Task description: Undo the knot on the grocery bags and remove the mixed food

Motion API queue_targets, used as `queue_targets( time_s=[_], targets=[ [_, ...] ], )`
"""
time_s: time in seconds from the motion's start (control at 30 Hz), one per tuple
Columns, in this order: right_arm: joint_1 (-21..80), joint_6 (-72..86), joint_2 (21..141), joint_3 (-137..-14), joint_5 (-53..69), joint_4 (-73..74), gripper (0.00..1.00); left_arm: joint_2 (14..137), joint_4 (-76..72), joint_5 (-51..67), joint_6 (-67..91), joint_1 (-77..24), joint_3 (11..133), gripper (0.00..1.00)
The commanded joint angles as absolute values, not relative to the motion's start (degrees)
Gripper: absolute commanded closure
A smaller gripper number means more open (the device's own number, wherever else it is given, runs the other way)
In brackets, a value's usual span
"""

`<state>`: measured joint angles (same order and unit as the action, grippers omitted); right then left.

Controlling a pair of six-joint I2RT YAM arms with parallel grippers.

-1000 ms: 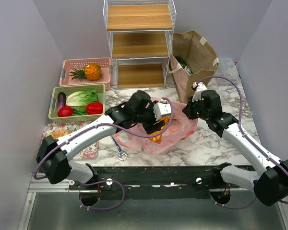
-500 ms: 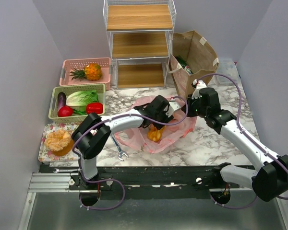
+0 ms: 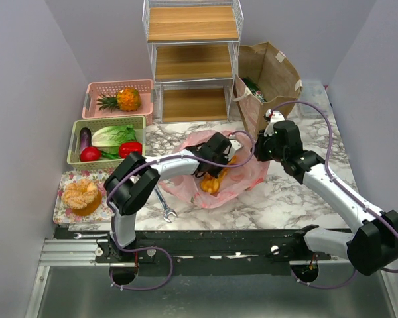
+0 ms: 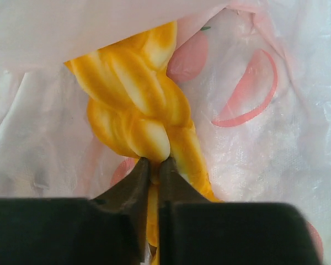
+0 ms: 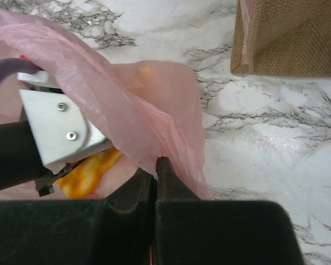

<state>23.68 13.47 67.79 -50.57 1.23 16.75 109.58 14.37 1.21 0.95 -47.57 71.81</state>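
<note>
The pink plastic grocery bag [image 3: 242, 180] lies open in the middle of the marble table, and no knot shows. My left gripper [image 3: 215, 173] reaches down inside it. In the left wrist view the left gripper [image 4: 154, 163] is shut on a twisted orange-yellow food piece [image 4: 138, 105], pinching it near its middle. My right gripper [image 5: 156, 163] is shut on the pink bag's rim [image 5: 127, 105], holding it up on the right side [image 3: 255, 151]. The brown paper bag [image 3: 268, 79] stands upright behind, with something green [image 3: 255, 88] inside.
A green basket [image 3: 74, 144] at the left holds an eggplant [image 3: 85, 138], lettuce [image 3: 110, 136] and red vegetables [image 3: 130, 149]. A pink basket [image 3: 99, 89] holds a pineapple. A bun [image 3: 79, 194] sits on a floral tray [image 3: 65, 179]. A wrench [image 3: 164, 207] lies near the bag. A wire shelf rack [image 3: 192, 59] stands behind.
My left gripper has gone down deeper into the pink bag and closed on the orange piece. The right gripper keeps its hold on the bag's rim, shifted slightly left.
</note>
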Motion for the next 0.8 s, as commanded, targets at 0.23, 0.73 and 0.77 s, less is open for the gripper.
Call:
queue_targets(
  time_s=[0.23,0.73,0.77],
  targets=[
    [23.9,12.5,68.0,-50.4,-5.1,14.7,0.99,91.1,22.8,9.2,-8.5,-46.9,69.3,1.0],
    [23.9,12.3,68.3,-50.7,-4.0,14.1,0.99,72.3,17.7,25.5,-23.4,-46.9,57.7,1.0],
    [23.9,12.3,68.4,-50.6,-3.4,14.2,0.99,71.5,16.1,27.2,-21.7,-47.0,58.6,1.0]
  ],
)
